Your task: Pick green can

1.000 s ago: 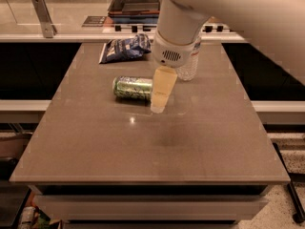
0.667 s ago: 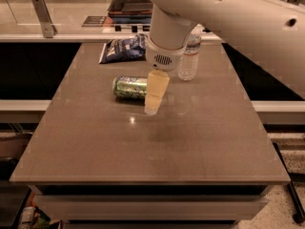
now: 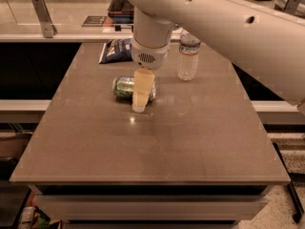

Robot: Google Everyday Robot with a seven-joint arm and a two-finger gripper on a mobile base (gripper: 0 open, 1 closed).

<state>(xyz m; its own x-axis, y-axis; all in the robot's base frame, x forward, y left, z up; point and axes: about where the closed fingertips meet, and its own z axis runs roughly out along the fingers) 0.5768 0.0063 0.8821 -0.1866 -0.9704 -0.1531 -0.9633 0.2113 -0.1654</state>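
The green can (image 3: 125,87) lies on its side on the brown table (image 3: 152,137), left of centre and toward the back. My gripper (image 3: 140,104) hangs from the white arm right over the can's right end. Its pale finger (image 3: 142,88) crosses in front of the can and ends above the tabletop. Part of the can's right half is hidden behind the finger.
A clear plastic water bottle (image 3: 188,56) stands upright to the right of the can. A blue snack bag (image 3: 116,50) lies at the back left. A counter with a metal bracket (image 3: 43,16) runs behind the table. The large white arm spans the upper right.
The gripper has moved left, from beside the can's right end to over it. The can, bottle and bag have not moved.
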